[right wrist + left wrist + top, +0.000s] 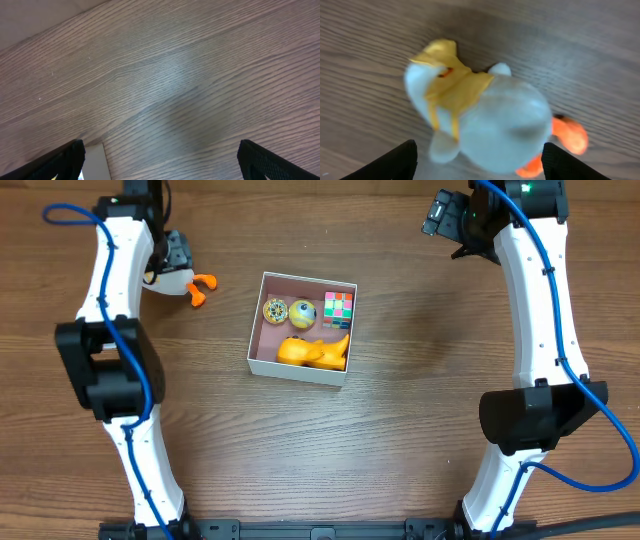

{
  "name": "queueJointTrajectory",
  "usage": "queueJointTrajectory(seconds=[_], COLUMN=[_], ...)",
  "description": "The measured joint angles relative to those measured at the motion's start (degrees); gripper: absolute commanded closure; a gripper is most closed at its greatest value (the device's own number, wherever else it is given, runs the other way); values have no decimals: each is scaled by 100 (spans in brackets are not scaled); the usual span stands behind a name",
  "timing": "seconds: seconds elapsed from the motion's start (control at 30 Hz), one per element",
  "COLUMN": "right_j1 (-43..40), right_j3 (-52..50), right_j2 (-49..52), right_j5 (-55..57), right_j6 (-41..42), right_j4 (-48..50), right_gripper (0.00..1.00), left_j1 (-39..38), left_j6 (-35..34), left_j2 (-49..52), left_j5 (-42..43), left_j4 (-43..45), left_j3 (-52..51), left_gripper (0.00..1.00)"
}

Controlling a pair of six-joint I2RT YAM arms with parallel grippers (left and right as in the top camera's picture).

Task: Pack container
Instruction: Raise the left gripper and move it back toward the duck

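The container (262,320) is a square white box with a pink inside at the table's middle. It holds two round patterned balls (275,310), a colour cube (338,309) and an orange toy animal (312,352). A white plush duck with orange feet (190,283) lies on the table left of the container. In the left wrist view the duck (490,120) wears a yellow scarf and lies between my open fingers. My left gripper (172,258) is open just over it. My right gripper (452,225) is open and empty at the far right, above bare table.
A corner of the container's white wall (95,162) shows at the lower left of the right wrist view. Both arms' bases stand at the table's near edge. The table is brown wood grain.
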Motion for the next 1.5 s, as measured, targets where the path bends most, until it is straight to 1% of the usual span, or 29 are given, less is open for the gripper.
queueJointTrajectory(seconds=[0.03,0.1,0.13,0.23,0.33,0.43,0.5,0.53,0.8,0.93,1.07,1.17,1.33,1.4,1.43,1.47,1.5], right_j1=[0,0,0,0,0,0,0,0,0,0,0,0,0,0,0,0,0], right_j3=[0,0,0,0,0,0,0,0,0,0,0,0,0,0,0,0,0], right_j2=[0,0,0,0,0,0,0,0,0,0,0,0,0,0,0,0,0], right_j5=[-2,0,0,-2,0,-2,-2,-2,0,0,0,-2,0,0,-2,-2,-2], right_j6=[-2,-2,0,0,-2,-2,-2,-2,-4,0,-2,-4,-2,0,0,-2,0], right_j4=[2,0,2,2,2,2,2,0,2,0,0,0,0,-2,0,2,2], right_gripper=[0,0,0,0,0,0,0,0,0,0,0,0,0,0,0,0,0], left_j1=[0,0,0,-4,-4,-4,-4,-4,-4,-4,-17,-85,-260,-317,-352,-389,-398], left_j6=[4,2,39,90,96,96,114,109,109,107,107,107,107,109,109,109,109], left_j2=[94,199,216,216,216,216,216,216,216,216,251,271,269,269,269,269,269], left_j5=[26,101,149,227,240,240,238,240,240,306,413,428,452,450,444,402,369], left_j4=[4,39,57,63,26,-20,-33,-35,-142,-376,-916,-1222,-1561,-1674,-1705,-1709,-1705], left_j3=[0,0,0,2,2,2,2,2,4,90,616,1403,2245,2422,2516,2573,2579], left_gripper=[31,50,56,67,71,87,94,95,96,96,96,96,96,96,84,75,74])
